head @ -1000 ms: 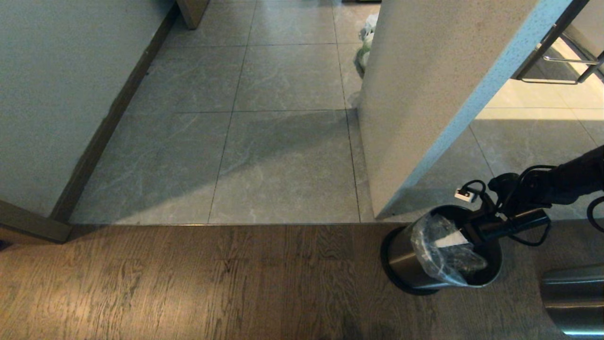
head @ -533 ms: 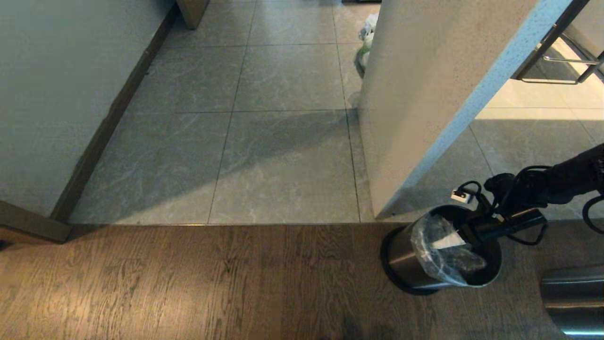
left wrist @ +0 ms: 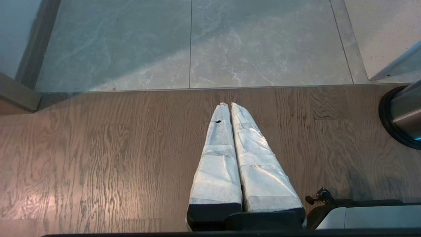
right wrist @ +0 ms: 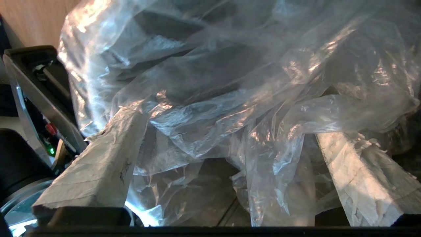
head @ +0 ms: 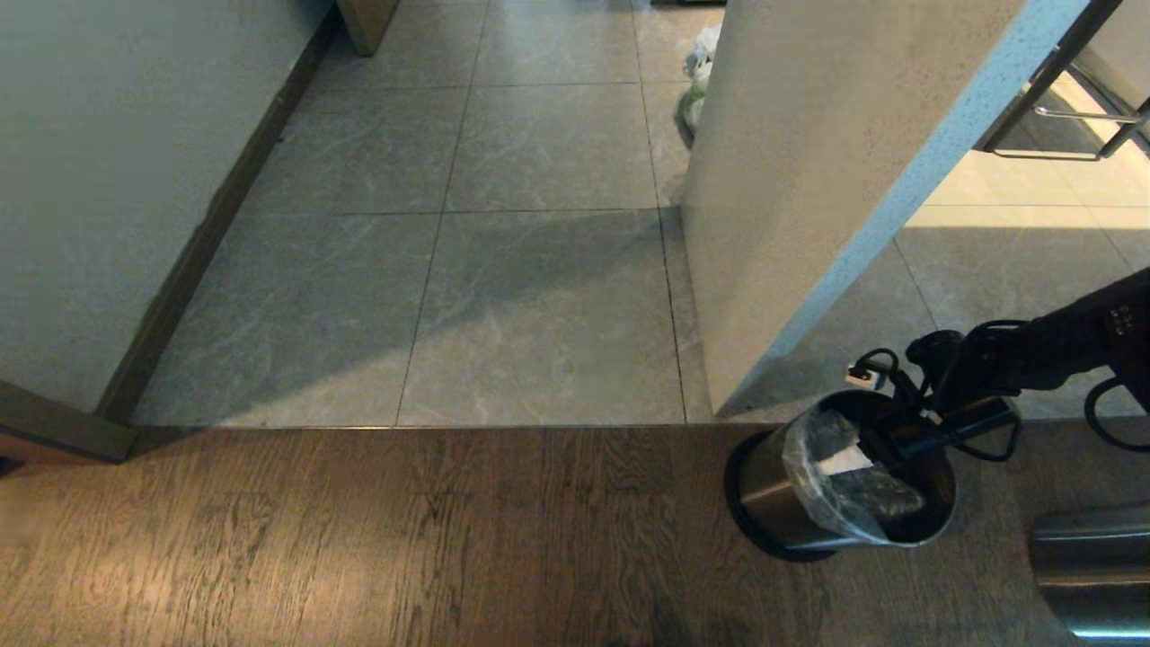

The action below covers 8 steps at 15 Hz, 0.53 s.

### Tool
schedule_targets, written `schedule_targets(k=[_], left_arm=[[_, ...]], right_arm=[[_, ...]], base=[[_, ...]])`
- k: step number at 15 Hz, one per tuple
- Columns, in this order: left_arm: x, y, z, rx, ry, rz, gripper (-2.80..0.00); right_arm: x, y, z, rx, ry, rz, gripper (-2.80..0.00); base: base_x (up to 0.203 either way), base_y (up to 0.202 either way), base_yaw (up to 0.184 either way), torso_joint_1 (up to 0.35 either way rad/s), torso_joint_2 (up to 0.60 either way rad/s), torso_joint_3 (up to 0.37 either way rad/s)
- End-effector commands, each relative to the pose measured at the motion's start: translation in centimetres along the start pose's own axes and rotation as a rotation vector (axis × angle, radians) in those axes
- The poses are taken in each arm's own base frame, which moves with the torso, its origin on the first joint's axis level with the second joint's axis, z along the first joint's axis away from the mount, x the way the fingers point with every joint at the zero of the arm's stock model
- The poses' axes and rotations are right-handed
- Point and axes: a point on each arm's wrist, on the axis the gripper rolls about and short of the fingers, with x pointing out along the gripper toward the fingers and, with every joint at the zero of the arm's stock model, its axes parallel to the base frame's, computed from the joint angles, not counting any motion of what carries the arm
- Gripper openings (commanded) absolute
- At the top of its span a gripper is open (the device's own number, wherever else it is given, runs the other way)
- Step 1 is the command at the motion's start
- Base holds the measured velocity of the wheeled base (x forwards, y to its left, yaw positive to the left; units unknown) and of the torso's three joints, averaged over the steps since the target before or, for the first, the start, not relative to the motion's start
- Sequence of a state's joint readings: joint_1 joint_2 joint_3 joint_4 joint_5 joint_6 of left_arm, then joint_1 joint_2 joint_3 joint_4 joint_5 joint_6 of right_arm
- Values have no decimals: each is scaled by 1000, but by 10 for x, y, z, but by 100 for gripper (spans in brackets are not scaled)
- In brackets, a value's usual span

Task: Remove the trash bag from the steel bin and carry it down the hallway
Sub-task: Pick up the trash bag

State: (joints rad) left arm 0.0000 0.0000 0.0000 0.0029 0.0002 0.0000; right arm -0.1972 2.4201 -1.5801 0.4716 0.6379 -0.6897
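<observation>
Lower right of the head view: the steel bin [head: 773, 490], upright on the wood floor [head: 359, 539] just short of the seam where the tiles begin, close against the foot of a pale wall corner [head: 809, 180]. Inside it and lapped over the rim at the bin's left side, the trash bag [head: 831, 476], crinkled and clear. Not yet lifted; seated in the bin. Reaching in from the right edge of the frame, the right gripper [head: 885, 440], tipped down into the bin's mouth over the bag's loose upper folds. In the right wrist view, spread wide, one taped finger [right wrist: 98, 164] at lower left and the other at lower right, with bunched plastic filling the gap between them and nothing pinched so far. Probably held open like this to take in a thick gather of film before closing, since a thin single layer would likely slip or tear. Filling the upper and middle part of the head view, the hallway [head: 539, 296] of large grey tiles, the route for carrying. Far up it, beside the wall corner, a white-green bag [head: 696, 85], no part of this job. At the bottom right corner, part of a larger steel cylinder [head: 1092, 575]. In the left wrist view, the left gripper [left wrist: 229, 105] pressed together, parked above the wood floor and holding nothing.
</observation>
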Motion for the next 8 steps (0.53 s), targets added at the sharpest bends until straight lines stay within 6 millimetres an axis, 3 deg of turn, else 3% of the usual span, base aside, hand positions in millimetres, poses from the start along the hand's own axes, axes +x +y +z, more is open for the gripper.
schedule_targets(k=[1, 5, 6, 8], left_arm=[[0, 0, 0, 0, 0, 1, -280], [0, 0, 0, 0, 0, 1, -280], [0, 0, 0, 0, 0, 0, -280], [0, 0, 0, 0, 0, 1, -280]], right_arm=[[4, -3, -1, 0, -1, 7, 0], [5, -5, -1, 5, -8, 6, 0], [5, -5, -1, 3, -7, 6, -280], [6, -6, 0, -4, -10, 0, -280]], base=[[0, 0, 0, 0, 0, 0], [0, 0, 0, 0, 0, 0], [0, 0, 0, 0, 0, 0], [0, 0, 0, 0, 0, 0]])
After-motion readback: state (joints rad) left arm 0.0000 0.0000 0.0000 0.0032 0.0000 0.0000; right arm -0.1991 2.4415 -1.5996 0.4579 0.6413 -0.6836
